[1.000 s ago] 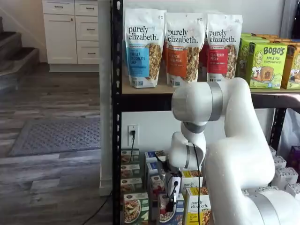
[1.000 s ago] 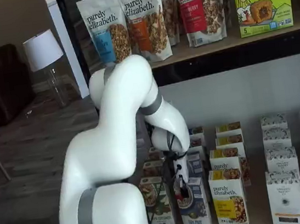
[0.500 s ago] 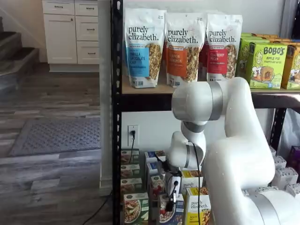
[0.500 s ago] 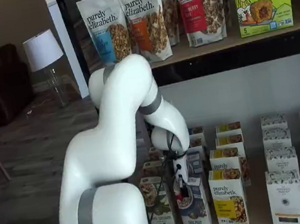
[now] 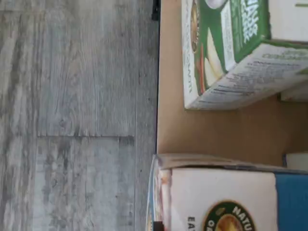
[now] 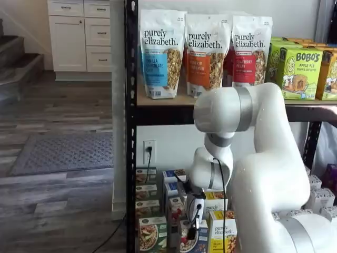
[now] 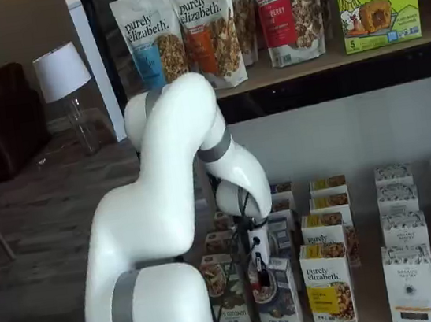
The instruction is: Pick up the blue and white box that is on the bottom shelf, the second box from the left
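The blue and white box (image 7: 282, 307) stands at the front of the bottom shelf (image 5: 168, 120), between a green-banded box and a yellow-banded box. It leans slightly. My gripper (image 7: 260, 276) hangs over its top, and the black fingers (image 7: 260, 270) reach down onto its upper part, closed on it. In a shelf view the gripper (image 6: 192, 232) covers the middle of the box (image 6: 201, 243). The wrist view shows the box's white top and blue band (image 5: 226, 192) close beneath the camera.
A green-banded box (image 6: 152, 234) stands close on the left and a yellow "purely elizabeth" box (image 7: 328, 285) close on the right. More like boxes stand in rows behind. White boxes (image 7: 408, 263) fill the right. The black rack post (image 6: 130, 132) is at the left.
The gripper has come down a little onto the blue and white box, and the box now leans slightly. The arm's elbow has shifted a little.
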